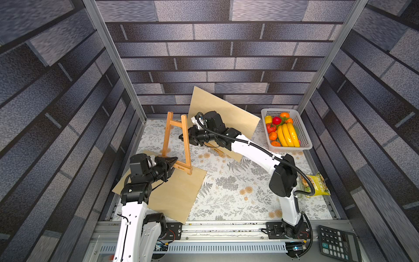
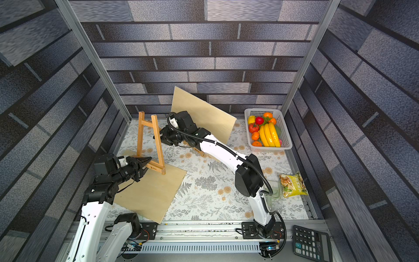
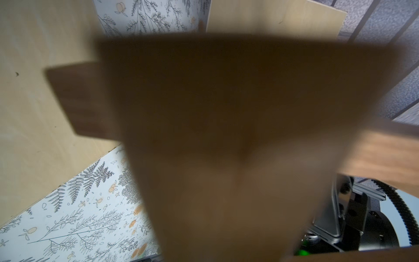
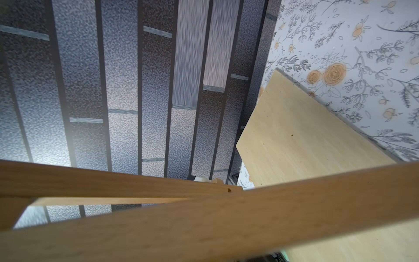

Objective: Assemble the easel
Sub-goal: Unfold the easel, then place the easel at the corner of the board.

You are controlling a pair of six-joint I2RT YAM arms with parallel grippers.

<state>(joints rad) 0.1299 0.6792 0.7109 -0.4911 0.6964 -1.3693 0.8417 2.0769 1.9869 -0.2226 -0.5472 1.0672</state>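
Note:
A small wooden A-frame easel (image 1: 186, 140) (image 2: 158, 143) is held up above a flat plywood board (image 1: 176, 195) at the left. My left gripper (image 1: 173, 161) (image 2: 147, 161) is shut on the easel's lower left corner, by the shelf bar. My right gripper (image 1: 183, 137) (image 2: 157, 136) reaches in from the right and is opening at the right leg about halfway up. Blurred easel wood (image 3: 226, 136) fills the left wrist view and hides the jaws. In the right wrist view the easel's leg (image 4: 226, 226) crosses close in front of the camera, hiding those jaws too.
A second plywood board (image 1: 226, 113) leans at the back behind my right arm, on a wooden support whose foot (image 1: 218, 151) shows. A white basket (image 1: 305, 138) of fruit sits back right. A snack bag (image 1: 317, 183) lies right; a calculator (image 1: 335, 242) sits front right.

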